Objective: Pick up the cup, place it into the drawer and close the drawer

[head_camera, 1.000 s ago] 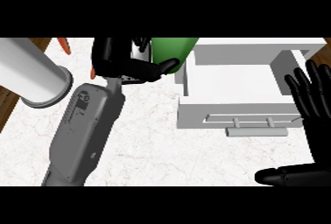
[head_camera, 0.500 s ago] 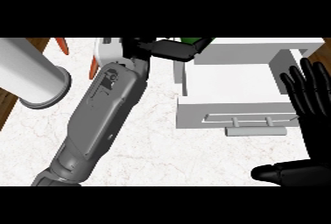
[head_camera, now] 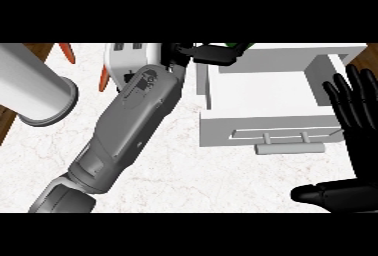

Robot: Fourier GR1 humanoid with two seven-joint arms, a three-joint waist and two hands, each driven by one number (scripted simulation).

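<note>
The left hand (head_camera: 205, 52) is curling its black fingers round the cup (head_camera: 238, 46), grasping it so that only a thin green sliver is showing past the fingertips. Hand and cup are sitting at the far left corner of the open drawer (head_camera: 266, 131), right over its rim; whether the cup is touching the drawer cannot be told. The grey left forearm (head_camera: 133, 125) is slanting up from the lower left of the view to that corner, lying across the pale marble bench (head_camera: 184, 175).

The drawer is standing pulled out, its white inside is showing bare, and its bar handle (head_camera: 290, 148) is facing the near side. Just left of the wrist, a white object (head_camera: 122, 54) with dark slots is peeking out from behind the arm, and two small orange shapes (head_camera: 104, 80) are lying beside it. Further left, a large white cylinder (head_camera: 37, 92) is standing upright at the bench's edge.

The right hand (head_camera: 363, 125) is resting released at the view's right edge, fingers straight and pointing up beside the drawer, thumb stretching out to the left below.
</note>
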